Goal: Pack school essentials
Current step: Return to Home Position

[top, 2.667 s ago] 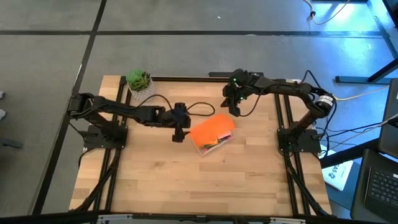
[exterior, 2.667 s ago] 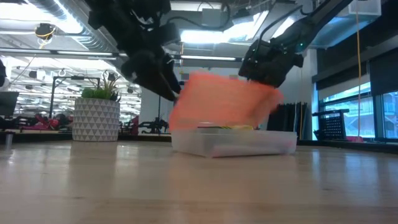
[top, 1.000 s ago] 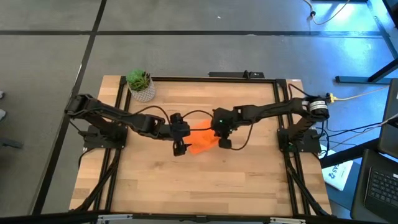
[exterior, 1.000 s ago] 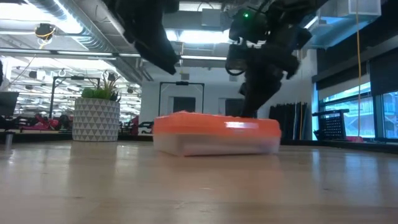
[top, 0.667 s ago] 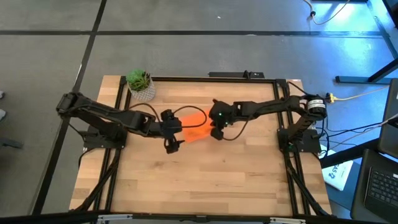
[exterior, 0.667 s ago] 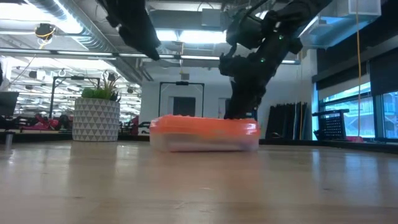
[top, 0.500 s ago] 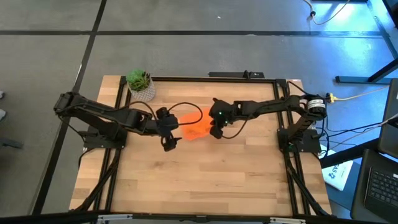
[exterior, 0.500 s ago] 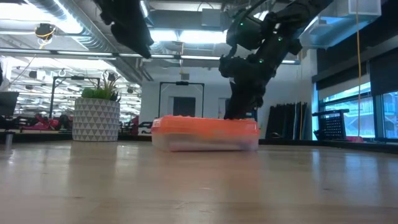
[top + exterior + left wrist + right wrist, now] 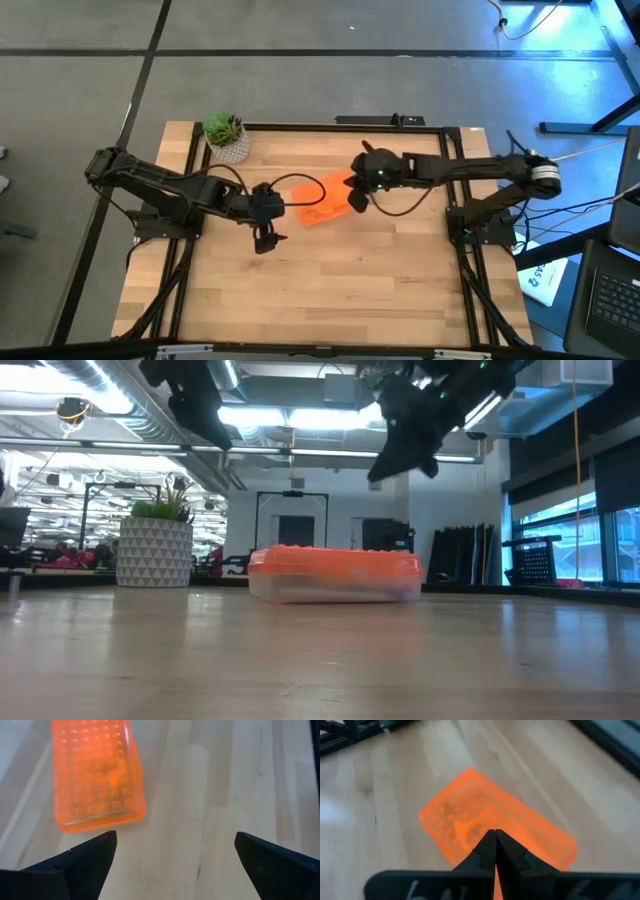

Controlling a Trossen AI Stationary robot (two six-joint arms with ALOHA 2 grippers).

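The clear case with the orange lid lies shut and flat on the table's middle. The school essentials are under the lid and cannot be made out. My left gripper hangs open to the left of the case and nearer the near edge, raised above the table. Its wrist view shows the case ahead of its spread fingers. My right gripper is shut and hovers over the case's right end, lifted clear of the lid. In its wrist view the lid lies beneath the shut fingertips.
A small green potted plant in a white pot stands at the table's far left corner. Dark frame rails run along the table's left and right sides. Bare wood stretches from the case to the near edge.
My right gripper, which stood down on the lid's right end, has risen clear of the case and drawn slightly toward the right. My left gripper has pulled back toward the table's left. The shut case has slid a little toward the far edge and turned slightly.
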